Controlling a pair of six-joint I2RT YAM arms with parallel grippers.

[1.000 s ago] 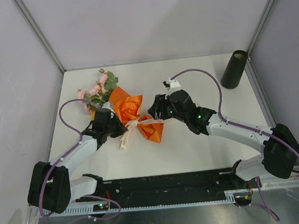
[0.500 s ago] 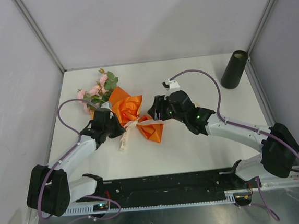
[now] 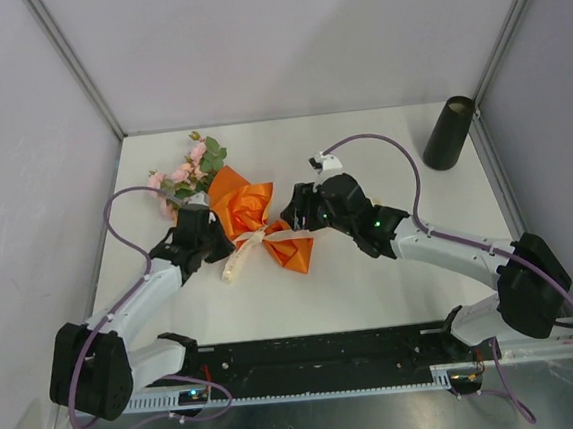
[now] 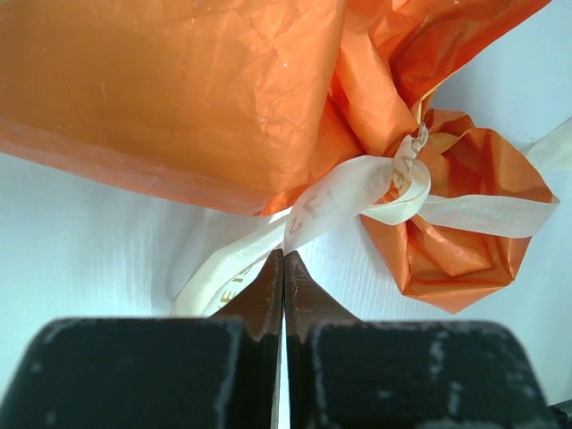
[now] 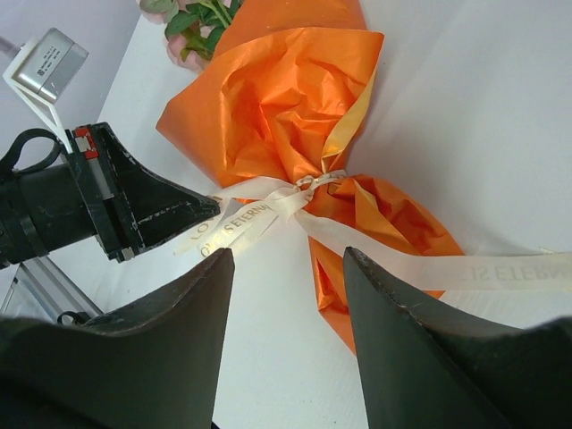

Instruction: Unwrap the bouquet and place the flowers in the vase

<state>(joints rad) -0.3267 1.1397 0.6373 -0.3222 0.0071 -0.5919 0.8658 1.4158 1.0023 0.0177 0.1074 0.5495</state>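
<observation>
Untying seems in hand: left claw (image 4: 284, 264) pinches ribbon (image 4: 331, 201) beside the bouquet (image 3: 246, 210), right claw (image 5: 288, 255) stands open; next, pull the knot (image 4: 407, 170) loose.

We see crinkled glossy orange paper wrapping (image 3: 246, 206), a cream satin ribbon (image 4: 357, 183) printed with faint gold lettering, pink rose-like blooms with green leaves (image 3: 184, 171), a matte black cylindrical vase (image 3: 449, 133) and a white tabletop (image 3: 372, 277).

My arms (image 3: 138, 296) are white tubes with bulky black joints; a purple cable (image 3: 393, 147) loops along each; tiny green lights (image 3: 376, 224) dot my right wrist; my fingers (image 4: 308, 308) are scuffed black wedges.
</observation>
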